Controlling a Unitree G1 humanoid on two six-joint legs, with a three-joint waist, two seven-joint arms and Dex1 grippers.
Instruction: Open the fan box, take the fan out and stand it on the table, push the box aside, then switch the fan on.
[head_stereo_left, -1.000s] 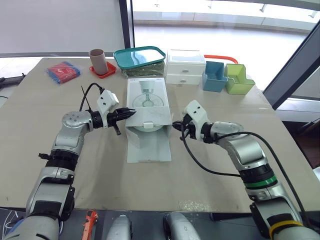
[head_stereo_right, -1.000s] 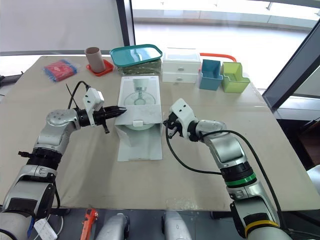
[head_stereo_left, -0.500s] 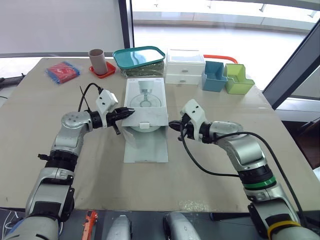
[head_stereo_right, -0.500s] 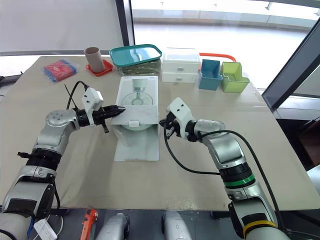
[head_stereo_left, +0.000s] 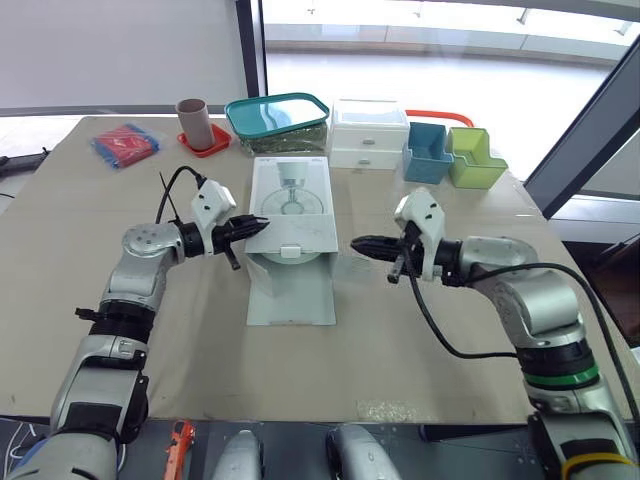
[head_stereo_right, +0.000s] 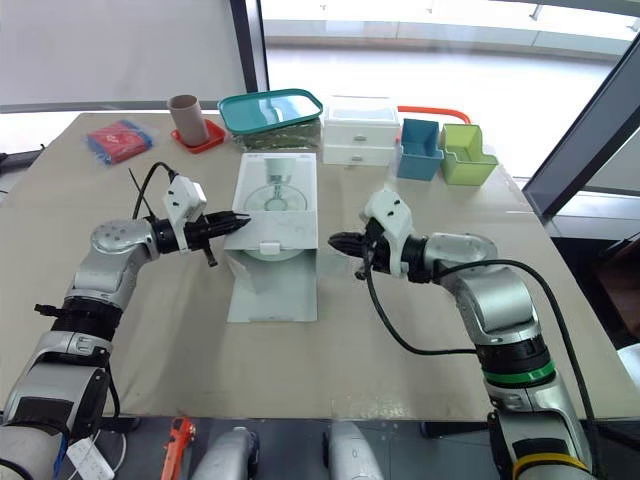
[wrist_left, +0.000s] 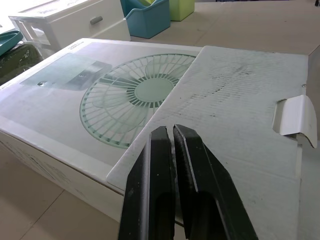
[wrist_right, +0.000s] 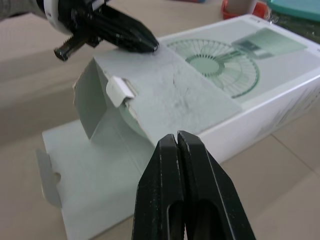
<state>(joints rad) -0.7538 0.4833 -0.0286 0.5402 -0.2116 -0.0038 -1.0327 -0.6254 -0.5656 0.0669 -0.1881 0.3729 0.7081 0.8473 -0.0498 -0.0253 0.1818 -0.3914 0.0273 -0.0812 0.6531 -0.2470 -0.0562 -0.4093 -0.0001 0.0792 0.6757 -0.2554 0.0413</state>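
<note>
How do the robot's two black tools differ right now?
The left tool touches the raised flap of the box; the right tool hangs clear of the box, beside it. The left tool points toward the robot's right, the right tool toward its left. Both are shut, holding nothing.

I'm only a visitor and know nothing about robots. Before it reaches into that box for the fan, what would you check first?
1. Fan box open: outer flap lies flat on the table, inner flap is folded back over the top. Ok.
2. Left gripper securing the inner flap: shut tips sit at its left edge, actual grip unclear. Cannot tell.
3. Right gripper ready to grasp: free beside the box, but shut. Not ok.
4. Fan reachable in the opening: inside hidden. Cannot tell.
5. Room on the table to stand the fan, right of the box. Ok.
</note>
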